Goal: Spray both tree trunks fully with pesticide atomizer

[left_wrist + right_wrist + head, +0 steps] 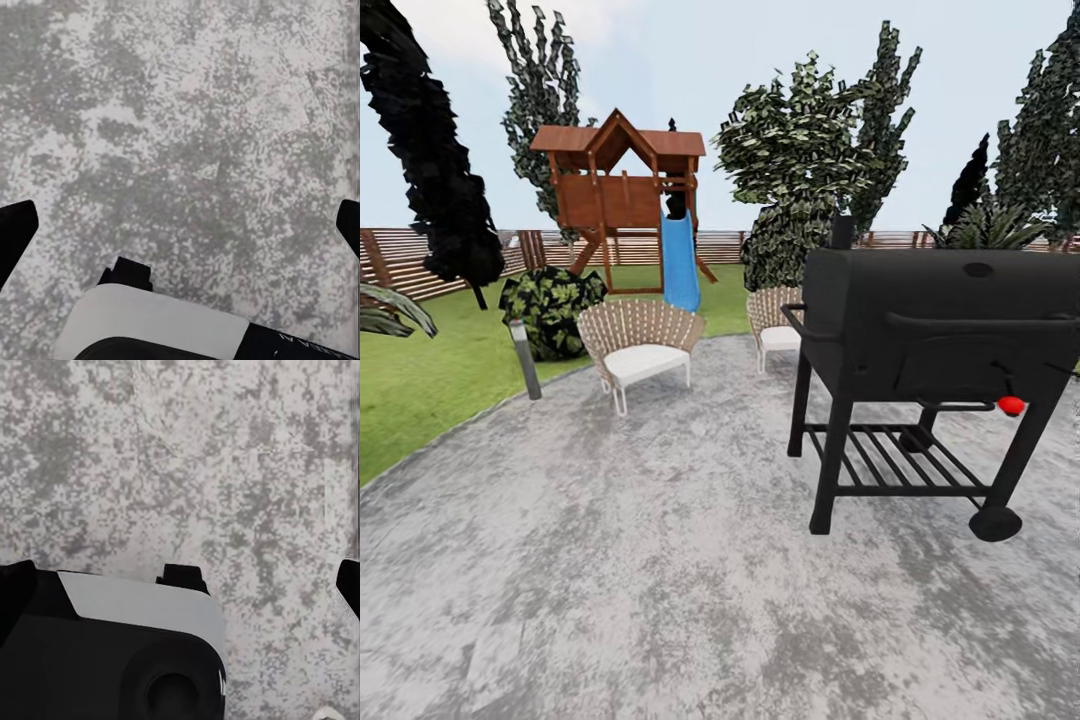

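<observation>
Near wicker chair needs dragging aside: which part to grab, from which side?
Judging from the head view, grip the top rim of the wicker chair's curved backrest, coming from behind on the lawn side. The rim is a thin exposed edge, while the cushioned seat faces the patio.

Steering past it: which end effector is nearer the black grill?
Right, likely. The grill stands ahead, right of centre; left end effector and right end effector both hang open over grey paving, apart from it.

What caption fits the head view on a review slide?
Paved patio with a black grill at right, two wicker chairs and a wooden playset with blue slide behind.
</observation>
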Robot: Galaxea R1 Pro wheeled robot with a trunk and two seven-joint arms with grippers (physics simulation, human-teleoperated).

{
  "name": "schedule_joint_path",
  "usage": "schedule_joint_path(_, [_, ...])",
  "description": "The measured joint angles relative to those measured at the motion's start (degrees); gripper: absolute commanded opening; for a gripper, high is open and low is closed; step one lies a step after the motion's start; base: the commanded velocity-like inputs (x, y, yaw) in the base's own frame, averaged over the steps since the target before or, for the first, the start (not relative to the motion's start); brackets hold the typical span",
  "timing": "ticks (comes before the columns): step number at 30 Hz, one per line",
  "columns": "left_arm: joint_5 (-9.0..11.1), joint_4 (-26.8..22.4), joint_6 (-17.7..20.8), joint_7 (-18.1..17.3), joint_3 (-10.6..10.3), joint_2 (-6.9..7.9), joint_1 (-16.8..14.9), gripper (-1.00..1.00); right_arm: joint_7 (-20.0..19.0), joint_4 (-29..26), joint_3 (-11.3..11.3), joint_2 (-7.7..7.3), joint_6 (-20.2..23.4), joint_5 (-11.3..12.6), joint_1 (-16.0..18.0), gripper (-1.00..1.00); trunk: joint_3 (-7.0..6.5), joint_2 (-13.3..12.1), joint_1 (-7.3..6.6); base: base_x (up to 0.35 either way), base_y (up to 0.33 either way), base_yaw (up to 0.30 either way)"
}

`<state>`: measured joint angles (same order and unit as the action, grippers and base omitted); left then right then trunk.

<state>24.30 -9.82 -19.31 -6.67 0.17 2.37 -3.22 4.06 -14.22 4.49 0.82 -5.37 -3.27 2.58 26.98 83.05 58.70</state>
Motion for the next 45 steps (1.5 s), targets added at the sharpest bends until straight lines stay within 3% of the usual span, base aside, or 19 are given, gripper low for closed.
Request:
schedule_joint_path(30, [0.0,0.0,0.0,0.0,0.0,-0.01,0.0,1.0,0.0,0.0,-0.1,-0.04,0.0,0.0,0.0,1.0,0.0,0.0,0.01,0.318,0.0,-0.244])
schedule_joint_path(45, [0.0,0.0,0.0,0.0,0.0,-0.01,0.0,1.0,0.0,0.0,-0.1,-0.1,0.0,0.0,0.0,1.0,0.0,0.0,0.03,0.054,0.0,-0.247])
